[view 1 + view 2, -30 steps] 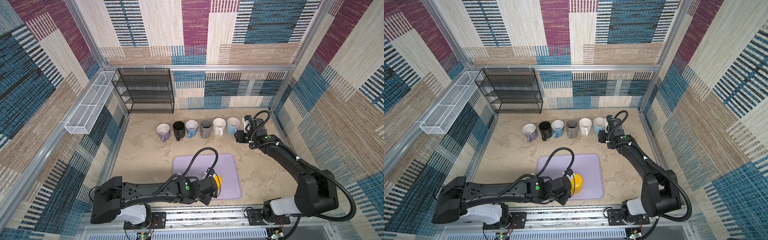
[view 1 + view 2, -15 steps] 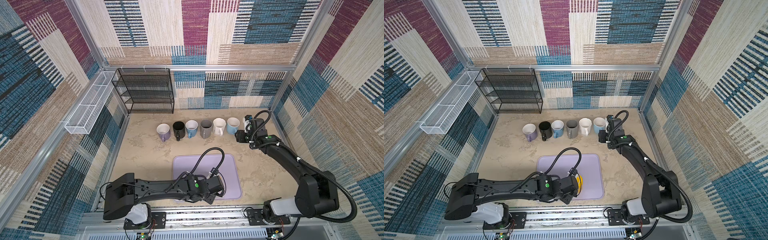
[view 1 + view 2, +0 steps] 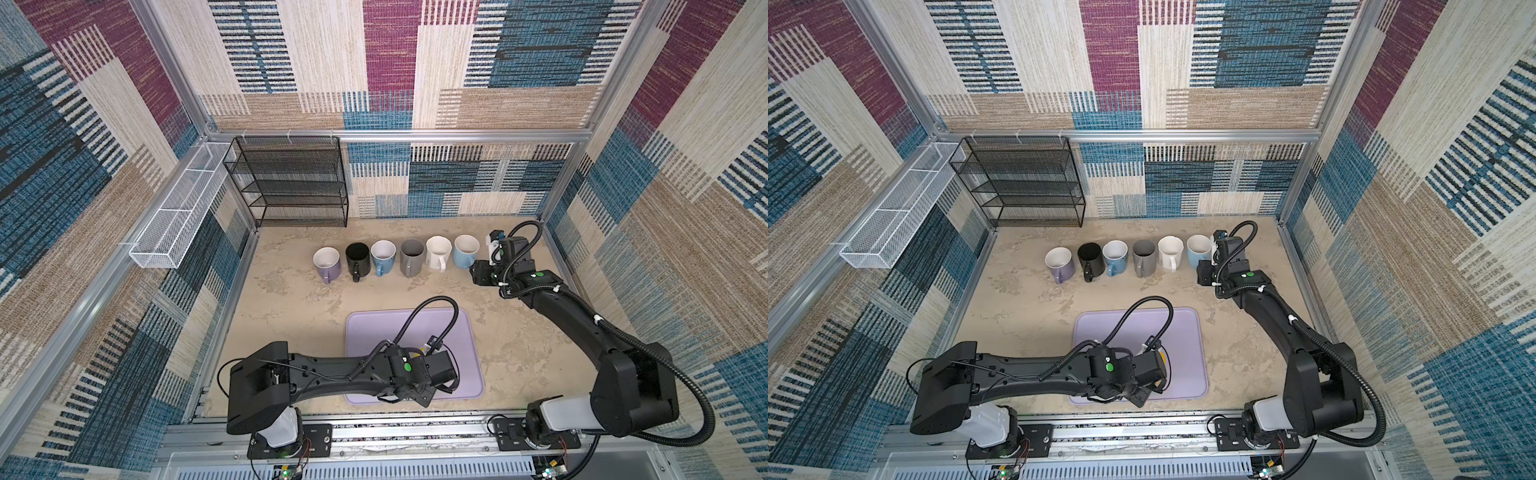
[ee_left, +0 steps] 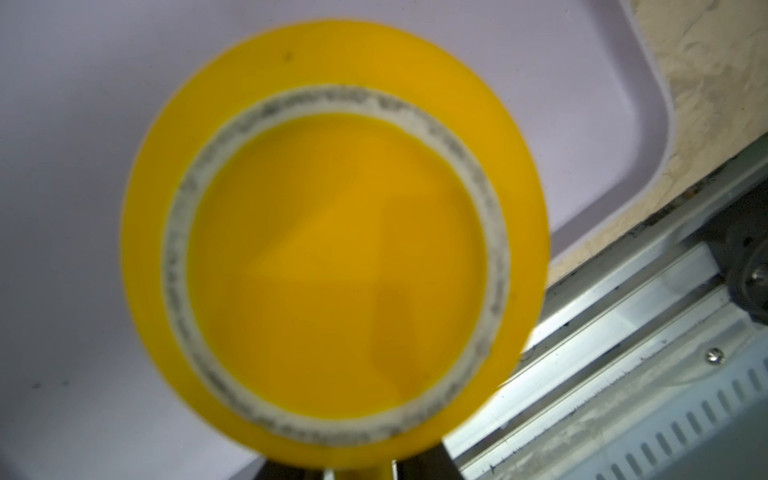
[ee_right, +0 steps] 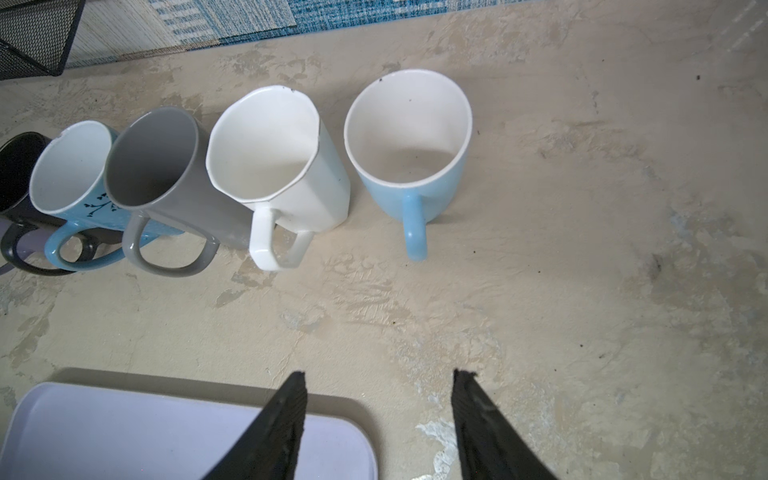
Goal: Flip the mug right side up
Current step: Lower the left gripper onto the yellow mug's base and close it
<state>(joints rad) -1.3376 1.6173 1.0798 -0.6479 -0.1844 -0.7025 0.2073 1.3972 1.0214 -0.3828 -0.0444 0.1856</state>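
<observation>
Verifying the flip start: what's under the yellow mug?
Lavender tray lies beneath the yellow mug, which is base-up. The mug's body covers its mouth, so tray contact cannot be seen.

Mug (image 4: 332, 249) was on tray (image 3: 374, 332), front half. Tray lay before mug row (image 3: 411, 257), well apart. Rack (image 3: 291, 183) stood behind row, leftward, at back wall.

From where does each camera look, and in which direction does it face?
Top views: high at the front, looking down on the table; left arm and right arm both show.
Left wrist: directly above the upside-down yellow mug on the lilac tray; hardly any robot shows.
Right wrist: low, facing the row of mugs; open right pincer shows.
Shared: both wrist views see the tray.
</observation>
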